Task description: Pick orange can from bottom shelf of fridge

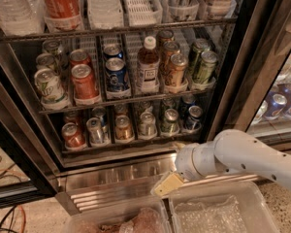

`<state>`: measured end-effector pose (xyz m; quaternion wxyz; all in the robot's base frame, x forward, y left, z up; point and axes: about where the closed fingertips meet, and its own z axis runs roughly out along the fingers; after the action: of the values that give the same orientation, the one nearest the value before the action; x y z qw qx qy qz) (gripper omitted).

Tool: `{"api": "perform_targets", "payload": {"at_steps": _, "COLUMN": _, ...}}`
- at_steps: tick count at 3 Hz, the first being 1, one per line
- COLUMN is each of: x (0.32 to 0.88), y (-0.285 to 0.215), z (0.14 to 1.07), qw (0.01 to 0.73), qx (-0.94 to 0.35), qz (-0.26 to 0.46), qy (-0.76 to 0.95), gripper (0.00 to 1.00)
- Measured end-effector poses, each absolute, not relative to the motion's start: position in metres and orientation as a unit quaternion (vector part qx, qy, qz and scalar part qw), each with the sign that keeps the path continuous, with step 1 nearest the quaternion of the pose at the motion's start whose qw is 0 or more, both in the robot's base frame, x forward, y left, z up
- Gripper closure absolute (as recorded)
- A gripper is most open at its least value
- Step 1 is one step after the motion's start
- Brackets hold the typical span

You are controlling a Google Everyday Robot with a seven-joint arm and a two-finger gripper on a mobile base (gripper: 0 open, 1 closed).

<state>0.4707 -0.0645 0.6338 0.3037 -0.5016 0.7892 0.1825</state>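
Camera view: gripper (168,184) low before ribbed steel base (111,177), whether open or closed cannot tell; upright orange can (123,128) up-left on bottom shelf (111,147)

My hand (168,184) sits low in front of the fridge (240,57), by its ribbed base (111,176), which reads to me as shiny stainless metal. The hand's tip looks like matt, pale yellow plastic, and the arm (252,157) behind it is smooth white plastic. The orange can (123,126) is glossy aluminium with a silver top. The bottom shelf (111,147) is dark wire with pale plastic fronts. The bin (218,191) below looks like clear, crinkled plastic.
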Motion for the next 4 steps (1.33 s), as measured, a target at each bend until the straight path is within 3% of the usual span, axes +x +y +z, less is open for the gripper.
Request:
{"api": "perform_targets", "payload": {"at_steps": 3, "x": 0.504, "y": 0.014, "z": 0.589, "qw": 0.428, "qx": -0.417, "qz": 0.221, "qy": 0.771, "gripper": 0.0}}
{"api": "perform_targets", "payload": {"at_steps": 4, "x": 0.508, "y": 0.014, "z": 0.59, "qw": 0.433, "qx": -0.413, "qz": 0.218, "qy": 0.771, "gripper": 0.0}}
